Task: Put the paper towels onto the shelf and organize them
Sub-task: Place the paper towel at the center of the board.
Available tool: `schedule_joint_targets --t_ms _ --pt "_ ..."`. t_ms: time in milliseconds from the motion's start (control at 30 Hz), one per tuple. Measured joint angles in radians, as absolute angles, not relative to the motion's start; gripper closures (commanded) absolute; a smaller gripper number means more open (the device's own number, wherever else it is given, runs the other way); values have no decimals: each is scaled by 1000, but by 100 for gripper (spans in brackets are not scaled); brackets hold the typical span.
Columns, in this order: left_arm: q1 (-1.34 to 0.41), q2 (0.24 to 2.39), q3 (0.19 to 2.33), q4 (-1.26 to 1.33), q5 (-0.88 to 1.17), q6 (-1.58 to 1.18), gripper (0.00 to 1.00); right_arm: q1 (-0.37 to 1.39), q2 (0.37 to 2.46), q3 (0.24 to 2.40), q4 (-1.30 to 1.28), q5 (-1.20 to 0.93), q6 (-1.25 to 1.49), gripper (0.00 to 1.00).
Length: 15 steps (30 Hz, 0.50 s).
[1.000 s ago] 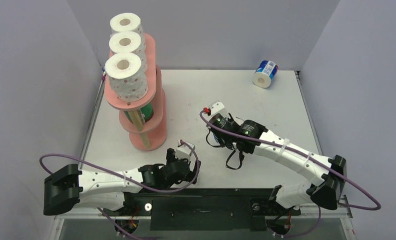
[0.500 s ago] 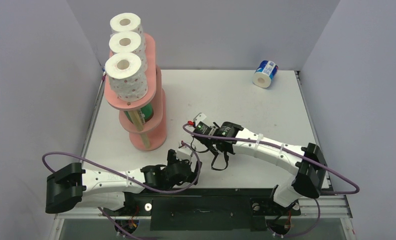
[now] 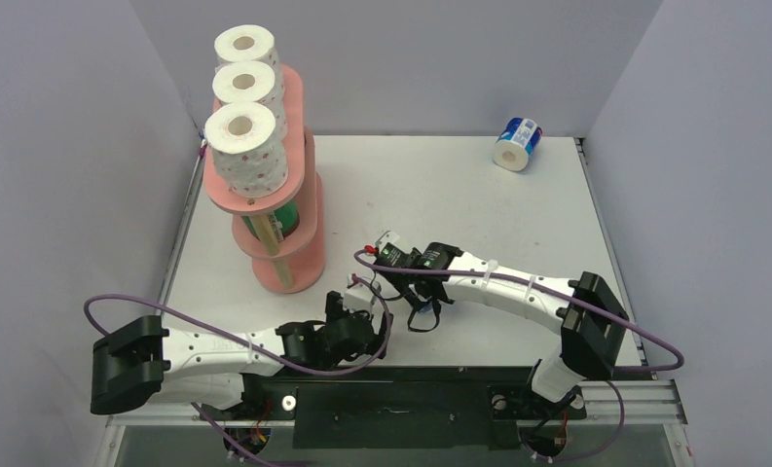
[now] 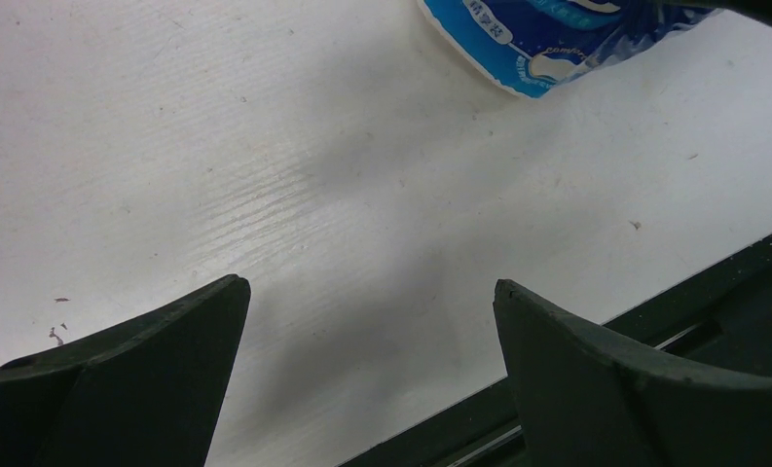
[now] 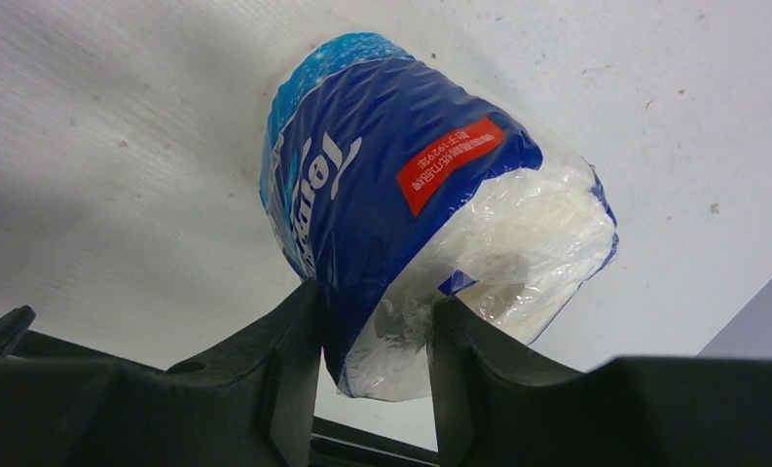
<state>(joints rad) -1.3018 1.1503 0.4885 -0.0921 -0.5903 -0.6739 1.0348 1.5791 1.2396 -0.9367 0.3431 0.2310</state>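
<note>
One blue-wrapped roll (image 5: 401, 175), pinched in our right gripper (image 5: 374, 321).
We see the left gripper (image 4: 372, 292), jaws wide apart, holding nothing.

Salmon-pink three-tier shelf with pale wooden posts (image 3: 297, 107) stands on a white table (image 3: 479, 195).

Top tier: three white paper rolls with red dots (image 3: 250, 146), upright, in a touching row from front to back.

Tier below: a green-wrapped roll (image 3: 284, 216), mostly hidden by the board above.

Far right of the shelf, near the back wall: a roll in a blue-and-white wrapper (image 3: 518, 143), lying on its side.

Just front-right of the shelf's base: the wrists of the white-and-black left arm (image 3: 226, 348) and right arm (image 3: 518, 287) sit close together. Right gripper's fingers hidden beneath.
</note>
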Motion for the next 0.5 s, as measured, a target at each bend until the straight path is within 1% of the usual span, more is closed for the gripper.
schedule_joint_targets --t_ms 200,300,367,500 --pt "-1302 1187 488 -93 -591 -678 4 1028 1601 1226 -908 339 228 53" --pt "-1302 1206 488 -94 -593 -678 4 1028 1600 1222 -891 338 231 41" --pt "-1302 1216 488 -94 -594 -678 4 1027 1596 1220 -890 336 232 35" --pt "-1302 1220 489 -95 -595 -678 4 1027 1560 1219 -891 329 232 31"
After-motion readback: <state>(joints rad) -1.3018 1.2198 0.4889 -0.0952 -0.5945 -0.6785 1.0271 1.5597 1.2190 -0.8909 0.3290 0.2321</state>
